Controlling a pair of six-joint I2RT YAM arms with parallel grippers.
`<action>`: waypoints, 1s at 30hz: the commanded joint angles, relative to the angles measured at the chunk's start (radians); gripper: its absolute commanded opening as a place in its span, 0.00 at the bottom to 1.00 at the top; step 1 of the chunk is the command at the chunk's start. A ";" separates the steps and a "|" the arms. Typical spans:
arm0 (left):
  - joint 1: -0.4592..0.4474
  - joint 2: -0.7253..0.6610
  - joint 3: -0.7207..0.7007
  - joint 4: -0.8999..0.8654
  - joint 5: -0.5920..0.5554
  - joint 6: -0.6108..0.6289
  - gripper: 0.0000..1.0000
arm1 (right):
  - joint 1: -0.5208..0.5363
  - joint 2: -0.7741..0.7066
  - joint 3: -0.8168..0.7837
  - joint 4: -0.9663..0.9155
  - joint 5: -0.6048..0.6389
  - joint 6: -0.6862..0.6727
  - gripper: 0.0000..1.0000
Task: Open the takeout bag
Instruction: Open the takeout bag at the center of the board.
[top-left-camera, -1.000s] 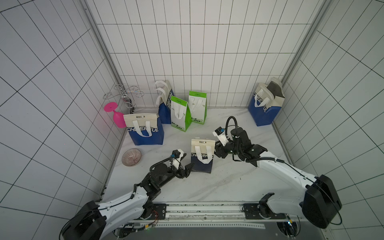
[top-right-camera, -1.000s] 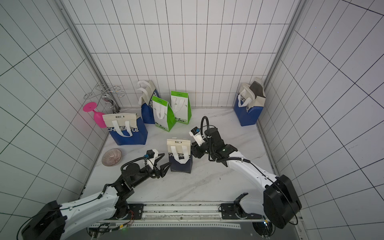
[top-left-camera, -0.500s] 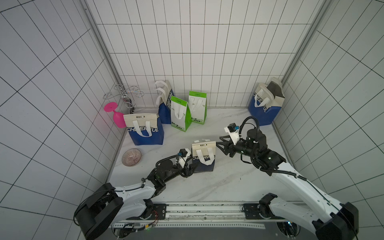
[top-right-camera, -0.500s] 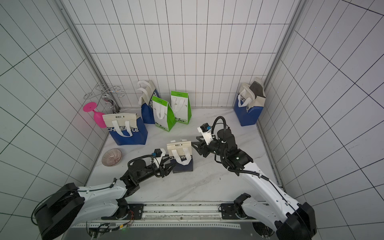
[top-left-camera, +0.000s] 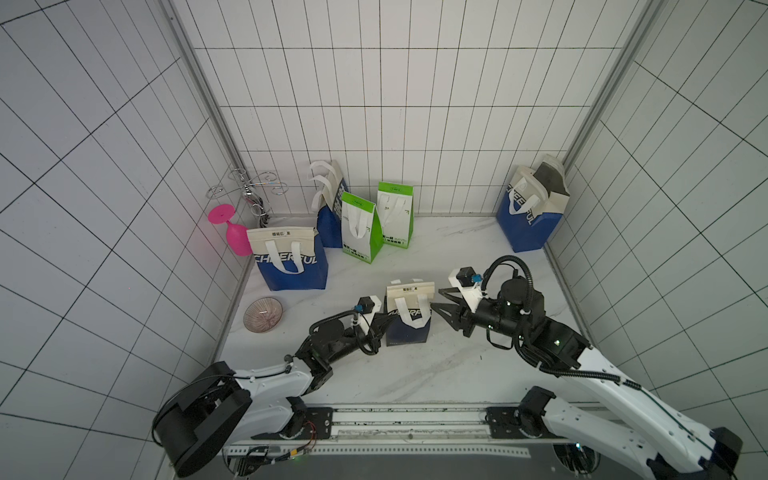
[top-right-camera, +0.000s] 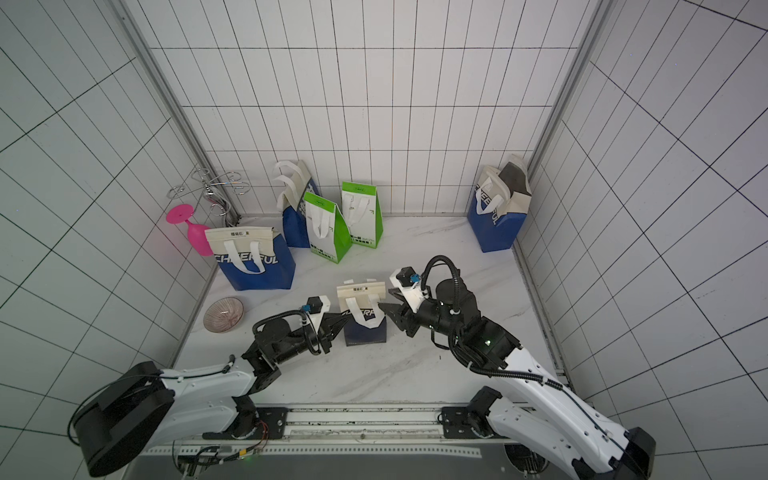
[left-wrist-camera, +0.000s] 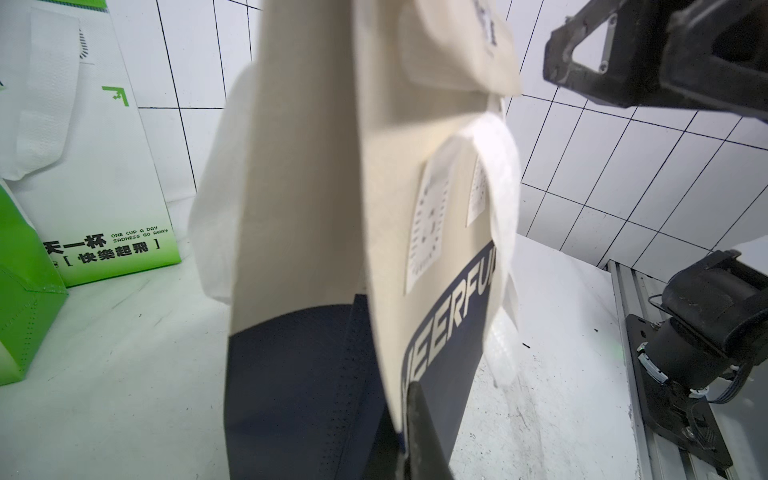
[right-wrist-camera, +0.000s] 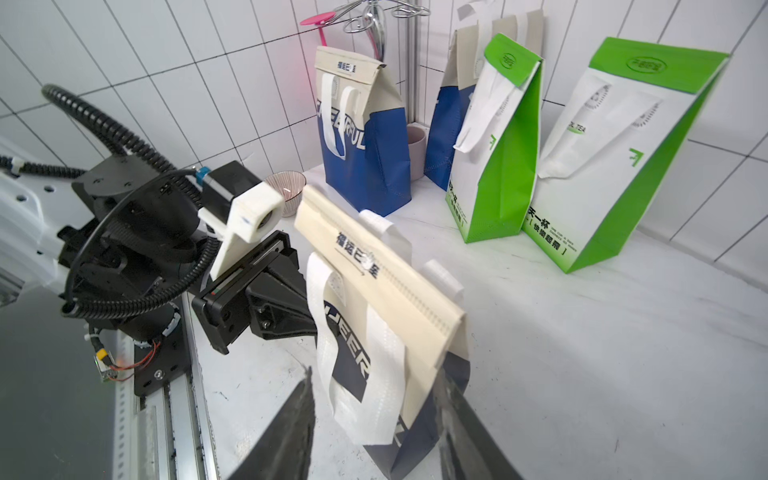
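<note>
The takeout bag (top-left-camera: 409, 316), navy below and cream above with white handles, stands upright near the front middle of the marble table (top-left-camera: 415, 374). Its cream top flap is folded down flat.

At the bag's 9 o'clock in both top views, the left gripper (top-left-camera: 384, 322) is pinched closed on the bag's side edge, near the top of the navy part. The left wrist view shows its fingertips (left-wrist-camera: 415, 432) pressed together on that corner crease.

At the bag's 3 o'clock, the right gripper (top-left-camera: 438, 301) has its jaws spread apart, tips just beside the cream top. In the right wrist view the bag's near edge lies between the two fingers; whether they touch it I cannot tell.

Farther out:
- A striped bowl (top-left-camera: 263, 314) sits at 9 o'clock.
- A large blue CHEERFUL bag (top-left-camera: 291, 262) stands at 10 o'clock, with a pink goblet (top-left-camera: 232, 232) and a wire rack (top-left-camera: 249, 191) beyond it.
- Two green-and-white bags (top-left-camera: 359, 226) stand at 12 o'clock.
- An opened blue bag (top-left-camera: 530, 216) is in the far corner at 2 o'clock.
</note>
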 joint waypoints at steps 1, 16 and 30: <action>0.000 -0.012 0.014 0.051 0.016 -0.010 0.00 | 0.057 -0.012 -0.046 0.071 0.098 -0.117 0.48; -0.002 -0.032 0.001 0.056 0.002 -0.035 0.00 | 0.345 0.260 0.040 0.298 0.511 -0.626 0.50; -0.002 -0.053 0.003 0.034 -0.003 -0.030 0.00 | 0.417 0.296 0.089 0.276 0.528 -0.732 0.50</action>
